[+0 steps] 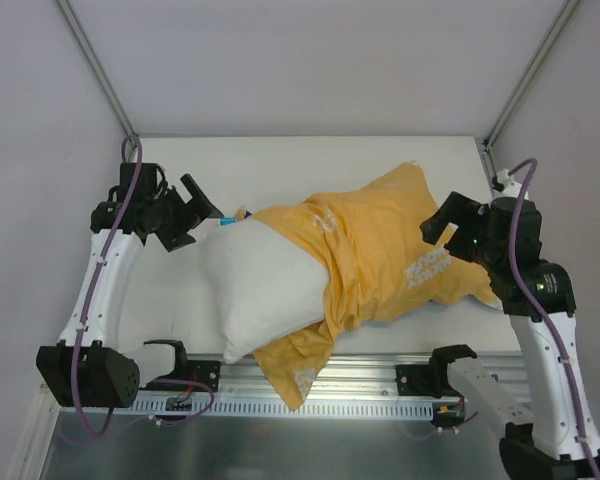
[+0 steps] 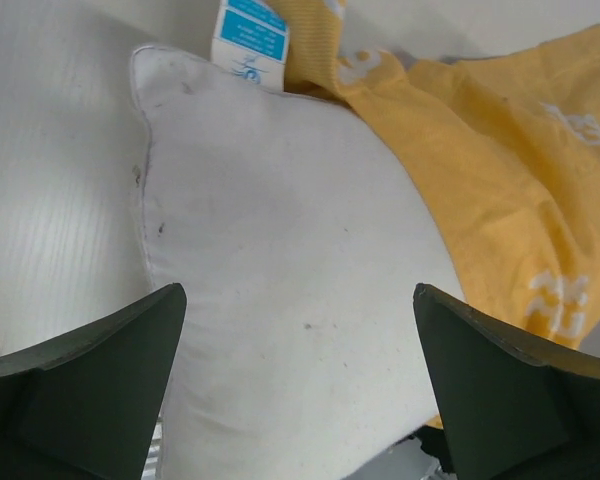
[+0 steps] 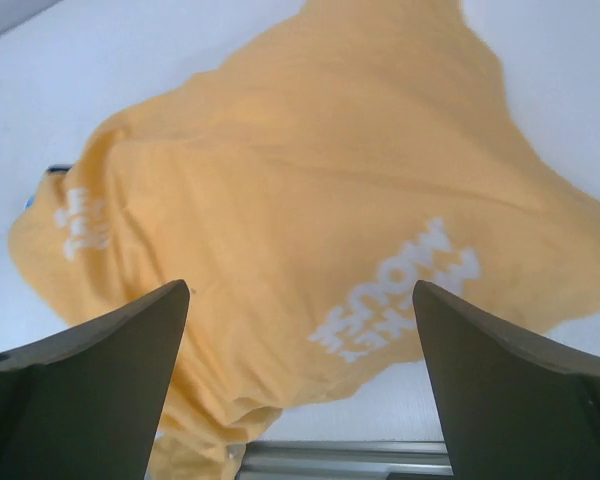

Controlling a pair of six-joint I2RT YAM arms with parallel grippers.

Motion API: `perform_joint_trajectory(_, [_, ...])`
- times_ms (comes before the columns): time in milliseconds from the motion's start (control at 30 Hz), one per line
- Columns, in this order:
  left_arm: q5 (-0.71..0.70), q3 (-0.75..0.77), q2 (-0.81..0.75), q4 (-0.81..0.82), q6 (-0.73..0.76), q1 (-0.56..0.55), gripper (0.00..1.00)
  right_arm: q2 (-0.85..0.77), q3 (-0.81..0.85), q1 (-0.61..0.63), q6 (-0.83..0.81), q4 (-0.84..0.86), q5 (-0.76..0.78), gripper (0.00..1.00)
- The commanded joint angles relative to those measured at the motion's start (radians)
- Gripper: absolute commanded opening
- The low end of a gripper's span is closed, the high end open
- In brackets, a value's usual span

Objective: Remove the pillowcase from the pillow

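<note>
The white pillow (image 1: pixel 260 290) lies on the table, its left half bare and its right half still inside the mustard-yellow pillowcase (image 1: pixel 390 250). The pillowcase has white lettering and is bunched along the pillow's middle, with a flap hanging over the table's front edge. A blue and white tag (image 2: pixel 250 35) shows at the pillow's far corner. My left gripper (image 1: pixel 200 205) is open above the pillow's far left corner; the left wrist view shows bare pillow (image 2: pixel 290 250) between its fingers. My right gripper (image 1: pixel 442 222) is open above the pillowcase (image 3: pixel 310 200).
An aluminium rail (image 1: pixel 380 375) runs along the table's front edge between the arm bases. White walls stand close on the left, back and right. Bare table (image 1: pixel 170 290) lies left of the pillow.
</note>
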Motion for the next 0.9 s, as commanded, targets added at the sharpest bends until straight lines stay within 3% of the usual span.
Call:
perform_joint_trajectory(0, [-0.088,-0.073,0.035,0.053,-0.073,-0.045,0.99,0.12,0.108,0.244,-0.021,0.014,0.151,1.0])
perform_joint_trajectory(133, [-0.076,-0.16,0.098,0.112,-0.108,-0.106,0.99,0.333,0.278,0.54,-0.068,0.005,0.202,0.99])
perform_joint_trajectory(300, [-0.076,-0.231,0.166,0.229,-0.189,-0.218,0.98,0.664,0.551,0.735,-0.152,-0.079,0.245,1.0])
perform_joint_trajectory(367, [-0.073,-0.254,0.172,0.257,-0.205,-0.25,0.74,0.816,0.678,0.777,-0.169,-0.096,0.22,1.0])
perform_joint_trajectory(400, [-0.068,-0.26,0.167,0.27,-0.205,-0.255,0.58,0.861,0.717,0.782,-0.18,-0.104,0.211,0.99])
perform_joint_trajectory(433, [-0.067,-0.265,0.163,0.272,-0.205,-0.256,0.35,0.948,0.755,0.792,-0.185,-0.114,0.205,1.0])
perform_joint_trajectory(467, [-0.065,-0.268,0.155,0.272,-0.202,-0.256,0.0,0.99,0.829,0.795,-0.191,-0.139,0.199,1.0])
perform_joint_trajectory(567, [-0.044,-0.277,0.1,0.277,-0.179,-0.258,0.0,1.13,0.936,0.812,-0.212,-0.186,0.18,1.0])
perform_joint_trajectory(700, [-0.035,-0.311,0.022,0.286,-0.176,-0.258,0.0,1.244,0.958,0.815,-0.234,-0.196,0.17,0.99])
perform_joint_trajectory(800, [-0.012,-0.335,-0.027,0.287,-0.174,-0.258,0.0,1.291,0.958,0.795,-0.231,-0.193,0.166,0.89])
perform_joint_trajectory(867, [0.007,-0.352,-0.049,0.292,-0.174,-0.258,0.0,1.294,0.954,0.763,-0.216,-0.182,0.162,0.69])
